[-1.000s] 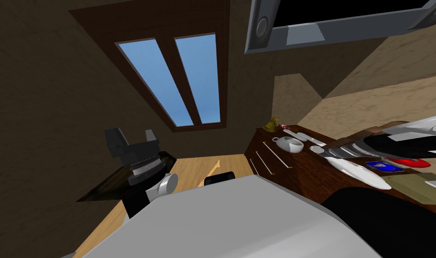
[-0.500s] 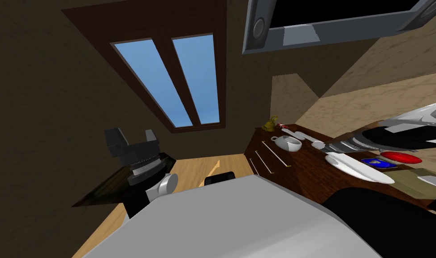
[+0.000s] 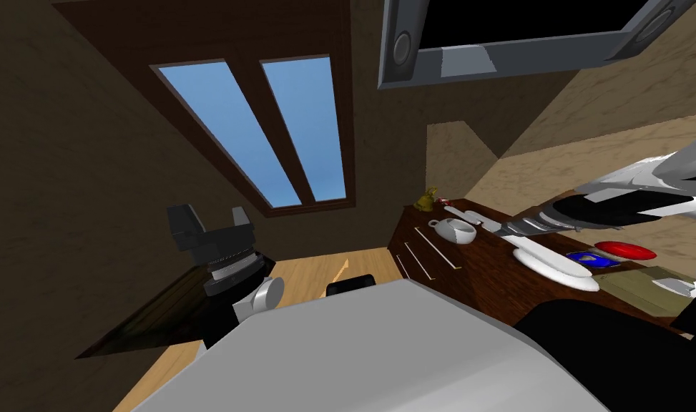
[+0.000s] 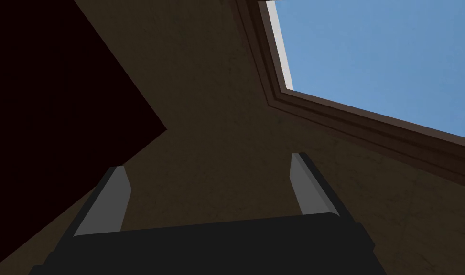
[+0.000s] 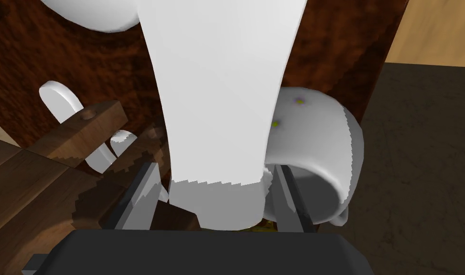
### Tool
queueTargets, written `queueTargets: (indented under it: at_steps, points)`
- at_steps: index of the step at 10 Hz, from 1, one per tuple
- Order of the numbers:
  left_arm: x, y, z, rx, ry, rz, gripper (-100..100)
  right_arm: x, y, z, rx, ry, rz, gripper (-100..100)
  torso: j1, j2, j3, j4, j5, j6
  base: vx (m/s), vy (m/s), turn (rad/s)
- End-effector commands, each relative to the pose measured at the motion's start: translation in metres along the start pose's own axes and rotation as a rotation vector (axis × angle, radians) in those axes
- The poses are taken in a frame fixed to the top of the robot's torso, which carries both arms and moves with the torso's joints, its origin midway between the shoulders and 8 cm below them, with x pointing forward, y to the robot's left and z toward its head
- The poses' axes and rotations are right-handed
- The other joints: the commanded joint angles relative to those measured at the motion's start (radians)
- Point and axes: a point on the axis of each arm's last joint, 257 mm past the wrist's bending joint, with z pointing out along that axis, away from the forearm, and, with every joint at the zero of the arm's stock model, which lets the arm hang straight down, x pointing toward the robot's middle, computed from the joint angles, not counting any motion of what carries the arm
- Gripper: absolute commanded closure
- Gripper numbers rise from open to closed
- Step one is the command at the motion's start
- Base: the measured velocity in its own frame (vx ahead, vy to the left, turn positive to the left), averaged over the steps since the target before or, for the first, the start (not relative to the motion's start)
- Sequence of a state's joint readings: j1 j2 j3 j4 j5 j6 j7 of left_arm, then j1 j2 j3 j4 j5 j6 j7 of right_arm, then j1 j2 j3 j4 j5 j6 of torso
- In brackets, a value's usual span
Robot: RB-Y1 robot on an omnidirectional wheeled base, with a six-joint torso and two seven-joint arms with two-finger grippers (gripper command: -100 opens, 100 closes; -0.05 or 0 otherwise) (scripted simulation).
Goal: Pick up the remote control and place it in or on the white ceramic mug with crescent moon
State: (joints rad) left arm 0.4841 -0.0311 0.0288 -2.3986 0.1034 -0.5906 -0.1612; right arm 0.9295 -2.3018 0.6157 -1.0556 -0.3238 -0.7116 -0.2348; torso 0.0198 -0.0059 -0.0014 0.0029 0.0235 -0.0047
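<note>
My right gripper (image 5: 214,200) is shut on one end of the remote control (image 5: 217,95), a long plain white bar that reaches away from the fingers. The white mug (image 5: 317,138), with small yellow dots on its wall, stands right beside the remote and close to one finger. In the head view the right gripper (image 3: 505,229) reaches in from the right over the dark wood dresser (image 3: 493,252). The remote (image 3: 473,217) is just to the right of the mug (image 3: 456,230) there. My left gripper (image 3: 210,223) is raised at the left, open and empty (image 4: 210,191).
A long white object (image 3: 554,266), a blue item (image 3: 588,259) and a red dish (image 3: 625,250) lie under my right forearm. A yellow figure (image 3: 428,200) stands at the dresser's far end. A wooden piece (image 5: 59,157) and white spoon-like shapes (image 5: 59,98) crowd the gripper's other side.
My right arm has risen a little, lifting the remote. The whole head view has shifted a little with my own move. The left arm has not moved.
</note>
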Motion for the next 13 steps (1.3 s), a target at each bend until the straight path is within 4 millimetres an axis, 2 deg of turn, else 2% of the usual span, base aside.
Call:
queueTargets:
  at_steps: [1, 4, 7, 8, 9, 10, 13]
  points:
    - [0.0, 0.0, 0.0, 0.0, 0.0, 0.0, 0, -0.019, 0.023, -0.003, -0.05, -0.014, -0.033, 100, 0.0, 0.0, 0.0, 0.0, 0.0, 0.0, 0.107, -0.069, -0.063]
    - [0.0, 0.0, 0.0, 0.0, 0.0, 0.0, 0, -0.035, 0.05, -0.003, -0.112, -0.029, -0.071, 100, 0.004, -0.001, -0.001, 0.0, 0.002, -0.002, 0.088, -0.047, -0.035]
    - [0.0, 0.0, 0.0, 0.0, 0.0, 0.0, 0, -0.047, 0.098, -0.001, -0.228, -0.038, -0.126, 100, 0.002, -0.001, -0.001, 0.0, 0.003, -0.002, 0.117, -0.097, -0.072]
    - [0.0, 0.0, 0.0, 0.0, 0.0, 0.0, 0, -0.048, 0.108, -0.001, -0.252, -0.038, -0.136, 100, 0.001, -0.002, -0.001, 0.0, 0.003, -0.003, 0.095, -0.085, -0.044]
    - [0.0, 0.0, 0.0, 0.0, 0.0, 0.0, 0, -0.048, 0.101, 0.0, -0.232, -0.038, -0.128, 100, 0.003, -0.001, -0.001, 0.0, 0.003, -0.003, 0.035, -0.032, 0.013]
    - [0.0, 0.0, 0.0, 0.0, 0.0, 0.0, 0, -0.049, 0.103, -0.001, -0.239, -0.038, -0.13, -100, 0.006, 0.002, 0.001, 0.001, 0.004, -0.002, 0.009, -0.006, 0.008]
    - [0.0, 0.0, 0.0, 0.0, 0.0, 0.0, 0, -0.049, 0.103, -0.001, -0.239, -0.038, -0.13, -100, 0.009, 0.007, 0.004, 0.002, 0.006, -0.002, 0.0, 0.0, 0.0]
